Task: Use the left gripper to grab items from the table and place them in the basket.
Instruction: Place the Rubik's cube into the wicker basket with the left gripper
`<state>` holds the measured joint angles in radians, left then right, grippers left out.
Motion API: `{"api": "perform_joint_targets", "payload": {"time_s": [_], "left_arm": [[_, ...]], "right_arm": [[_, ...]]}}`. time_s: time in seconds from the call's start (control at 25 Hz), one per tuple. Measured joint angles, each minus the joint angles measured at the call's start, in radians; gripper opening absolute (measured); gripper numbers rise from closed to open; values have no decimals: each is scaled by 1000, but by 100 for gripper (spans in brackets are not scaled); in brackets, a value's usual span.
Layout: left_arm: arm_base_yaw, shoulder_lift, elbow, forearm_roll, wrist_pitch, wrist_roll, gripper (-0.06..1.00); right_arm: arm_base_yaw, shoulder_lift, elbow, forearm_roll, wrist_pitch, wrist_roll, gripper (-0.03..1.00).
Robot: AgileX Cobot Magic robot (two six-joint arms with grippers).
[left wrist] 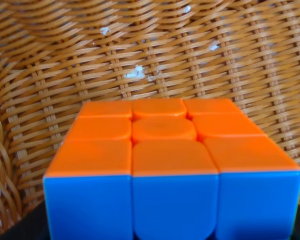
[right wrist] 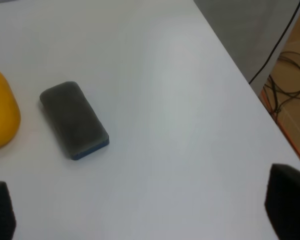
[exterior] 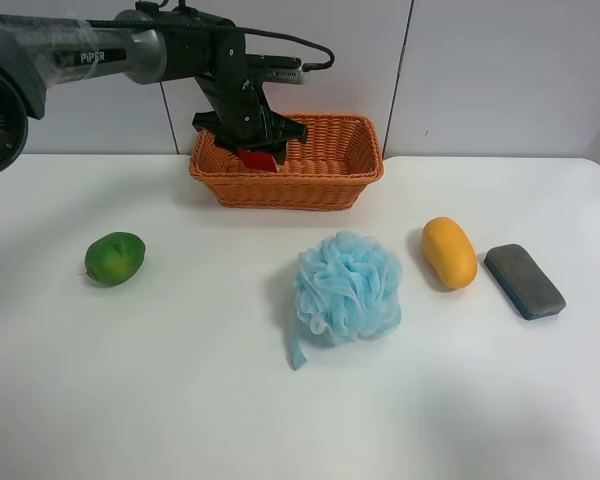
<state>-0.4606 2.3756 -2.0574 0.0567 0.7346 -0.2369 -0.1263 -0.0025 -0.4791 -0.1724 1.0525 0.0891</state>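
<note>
My left gripper (exterior: 257, 150) hangs over the left half of the orange-brown wicker basket (exterior: 280, 190), shut on the puzzle cube (exterior: 261, 158). In the left wrist view the cube (left wrist: 165, 165) shows an orange and a blue face, with the basket's weave (left wrist: 140, 45) right behind it. On the white table (exterior: 180, 380) lie a green round fruit (exterior: 115, 258), a light-blue mesh pouf (exterior: 348, 287), an orange-yellow oval fruit (exterior: 449, 252) and a grey-blue block (exterior: 524, 281). My right gripper (right wrist: 145, 215) is open and empty, above the table near the block (right wrist: 74, 120) and the fruit (right wrist: 1, 117).
The basket stands at the table's far edge against a white panelled wall (exterior: 500, 70). In the right wrist view the table's edge (right wrist: 250, 90) runs close by, with cables (right wrist: 290, 75) on the floor beyond it.
</note>
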Motion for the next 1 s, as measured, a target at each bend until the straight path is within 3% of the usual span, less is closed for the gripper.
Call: {"api": "perform_joint_targets", "payload": {"time_s": [0.08, 0.24, 0.32, 0.76, 1.0], "left_arm": [[0, 5, 0, 0, 0, 0, 60], [0, 5, 0, 1, -7, 0, 89], [0, 5, 0, 1, -7, 0, 96], [0, -2, 0, 1, 9, 1, 99], [0, -88, 0, 2, 122, 1, 99]], "right_arm": [[0, 0, 0, 0, 0, 0, 99], [0, 0, 0, 0, 0, 0, 99], [0, 0, 0, 0, 0, 0, 99], [0, 0, 0, 0, 0, 0, 99], [0, 0, 0, 0, 0, 0, 99]]}}
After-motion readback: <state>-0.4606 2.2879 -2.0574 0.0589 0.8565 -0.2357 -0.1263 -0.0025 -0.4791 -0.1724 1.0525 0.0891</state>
